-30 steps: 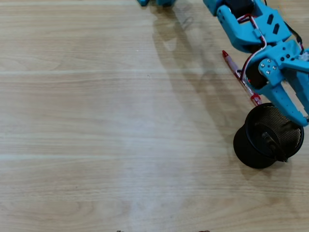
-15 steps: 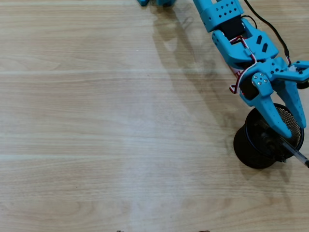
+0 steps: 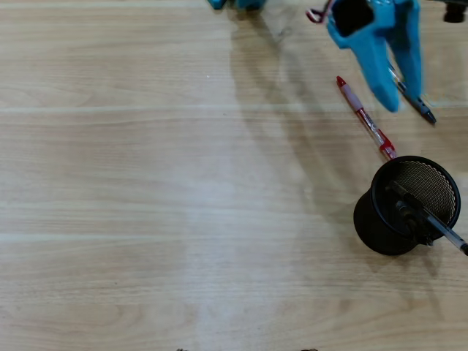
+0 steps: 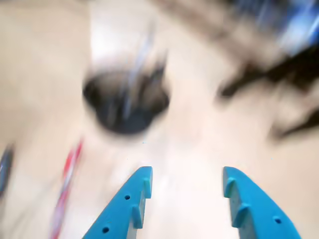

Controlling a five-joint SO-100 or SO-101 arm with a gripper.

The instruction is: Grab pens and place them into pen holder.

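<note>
Tabletop (image 3: 146, 219) is light wood, mostly bare. All the action sits in the right third of the overhead view.

Pen holder (image 3: 384, 227): black mesh cup at about 4 o'clock from frame centre, standing, seen tilted by the lens. One black pen (image 3: 431, 221) is already in it, its tip sticking out over the rim toward 4 o'clock. There may be more inside; the mesh and shadow hide it. In the wrist view the holder (image 4: 124, 107) is a dark blur at 11 o'clock with streaks rising out of it, too smeared to count pens.

Gripper (image 3: 406, 102): blue, at 1 o'clock in the overhead view, fingers spread with a clear gap between them and nothing held. The wrist view confirms it: gripper (image 4: 187, 181) has both fingers apart with bare tabletop between them. That view is heavily motion-blurred.

Still on the tabletop:
- red pen (image 3: 364, 117), lying diagonally, its lower end just beside the holder rim at the holder's 11 o'clock. It shows as a red streak (image 4: 67, 186) at 8 o'clock in the wrist view.
- dark pen (image 3: 415, 102), partly under the gripper's right finger, its tip poking out toward 4 o'clock.

My read: at least one pen in, two visibly left, and I can't locate a fourth. The gripper sits nearest the dark pen, so that's probably the next pick. The red one is close to the cup, so there's a collision risk on approach.
</note>
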